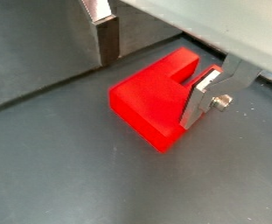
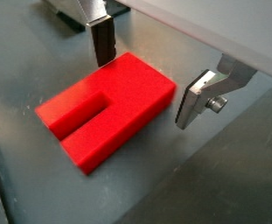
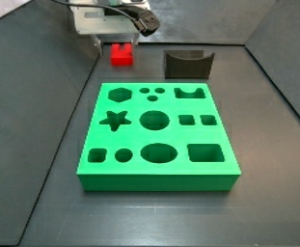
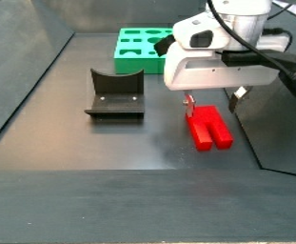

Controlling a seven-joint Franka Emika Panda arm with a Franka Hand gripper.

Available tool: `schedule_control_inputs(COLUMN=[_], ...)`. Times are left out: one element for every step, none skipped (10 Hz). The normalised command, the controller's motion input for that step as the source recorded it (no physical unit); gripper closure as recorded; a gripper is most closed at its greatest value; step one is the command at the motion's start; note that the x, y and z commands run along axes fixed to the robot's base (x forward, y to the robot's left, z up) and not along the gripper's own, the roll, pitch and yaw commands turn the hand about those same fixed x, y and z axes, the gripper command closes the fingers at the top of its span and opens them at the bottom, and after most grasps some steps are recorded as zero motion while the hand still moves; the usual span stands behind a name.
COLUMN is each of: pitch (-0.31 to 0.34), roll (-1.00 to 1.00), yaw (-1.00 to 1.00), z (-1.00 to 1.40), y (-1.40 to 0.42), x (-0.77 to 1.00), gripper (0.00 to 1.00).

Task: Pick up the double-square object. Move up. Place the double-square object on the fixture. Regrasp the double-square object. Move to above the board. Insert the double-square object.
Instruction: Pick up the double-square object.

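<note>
The double-square object (image 1: 149, 101) is a bright red block lying flat on the dark floor, its two prongs and notch showing in a wrist view (image 2: 97, 112). My gripper (image 1: 151, 87) is low over it and open, with one silver finger (image 2: 103, 45) on each side of the block's solid end. Gaps show beside the block, so nothing is held. In a side view the block (image 4: 210, 127) lies under the gripper (image 4: 211, 103), to the right of the fixture (image 4: 114, 93). The green board (image 3: 156, 130) fills the middle of the floor.
The dark fixture (image 3: 187, 64) stands beside the red block (image 3: 119, 55). Grey walls close the workspace in on the sides. The board (image 4: 144, 46) lies beyond the fixture in a side view.
</note>
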Motion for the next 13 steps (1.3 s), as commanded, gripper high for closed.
schedule_control_inputs(pitch=[-0.150,-0.144,-0.136,-0.130,-0.211,0.000,0.000,0.000,0.000,0.000,0.000,0.000,0.000], roll=[-0.05,-0.04,-0.02,0.00,-0.05,0.00,0.00,0.00,0.00,0.00,0.00,0.00,0.00], yaw=[0.18,0.16,0.06,0.02,0.00,0.00,0.00,0.00,0.00,0.00,0.00,0.00,0.00], z=[-0.93,-0.94,-0.98,-0.99,-0.28,0.00,0.00,0.00,0.00,0.00,0.00,0.00,0.00], y=[0.14,0.09,0.01,0.00,0.05,0.00,0.00,0.00,0.00,0.00,0.00,0.00,0.00], x=[0.09,0.15,0.09,0.03,-0.11,0.00,0.00,0.00,0.00,0.00,0.00,0.00,0.00], gripper=[0.00,0.00,0.00,0.00,0.00,0.00,1.00,1.00,1.00,1.00,1.00,1.00,1.00])
